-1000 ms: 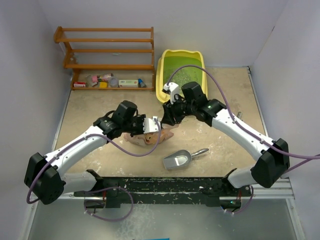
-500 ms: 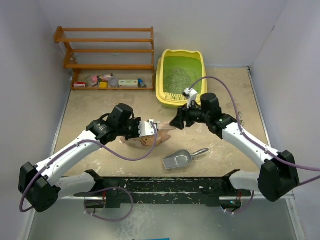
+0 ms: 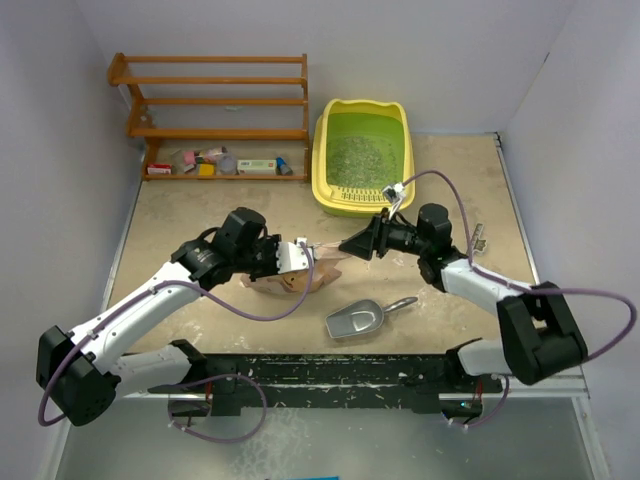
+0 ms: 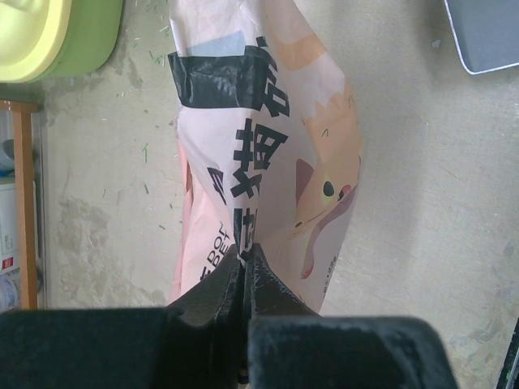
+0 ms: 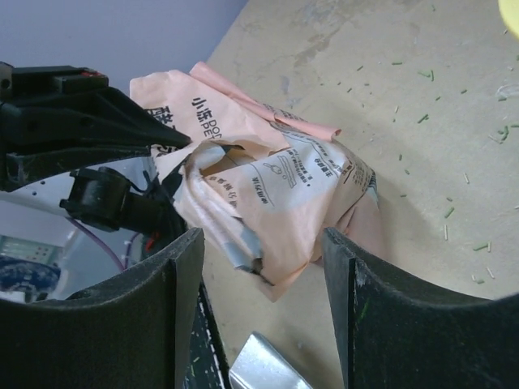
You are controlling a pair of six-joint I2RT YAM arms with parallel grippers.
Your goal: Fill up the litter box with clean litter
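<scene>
Two claws at centre frame: I see left gripper (image 4: pixel 246 251) pinching the pink bag (image 4: pixel 276 146) edge, right gripper (image 3: pixel 352 244) spread wide facing it; litter box (image 3: pixel 322 165) upper centre.

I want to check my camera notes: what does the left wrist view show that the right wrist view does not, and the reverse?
Only the left wrist view: a post of the wooden rack and the cat drawing on the pink bag.
Only the right wrist view: the bag's crumpled, torn top and the open right end effector facing it.
Both: the bag, the left end effector shut on its edge, part of the metal scoop, a corner of the litter box, and the table.
</scene>
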